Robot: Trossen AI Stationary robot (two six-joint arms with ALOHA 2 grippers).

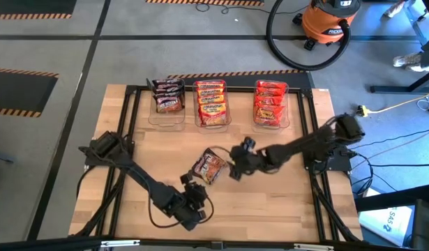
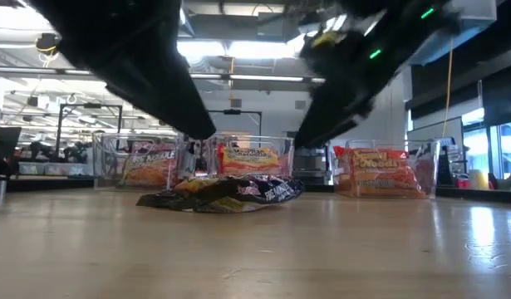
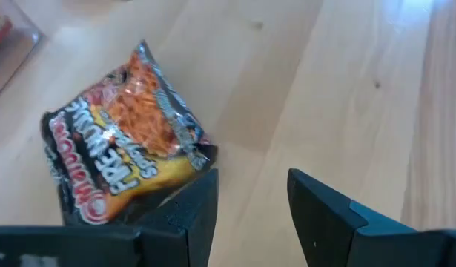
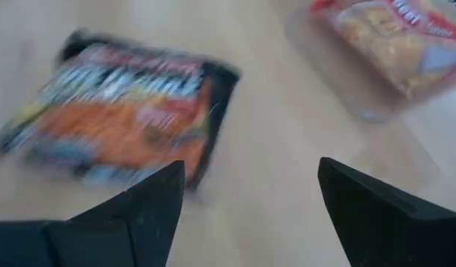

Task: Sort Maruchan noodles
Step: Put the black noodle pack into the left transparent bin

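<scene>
One Maruchan noodles packet [image 1: 208,166], black with orange and yellow print, lies flat on the wooden table near its middle. The low view shows this packet [image 2: 226,193] resting on its underside. My left gripper [image 1: 195,189] hovers just on its near side, open, with the packet [image 3: 124,141] beside its fingers and nothing between them. My right gripper [image 1: 235,169] hovers just to the packet's right, open wide and empty; the packet [image 4: 124,111] shows off to one side of its fingers.
Three clear tubs stand in a row at the table's far side, holding dark packets [image 1: 167,97], orange-yellow packets [image 1: 211,104] and red packets [image 1: 270,104]. A black frame rail [image 1: 134,111] borders the work area. Bare wood lies to the near left and near right.
</scene>
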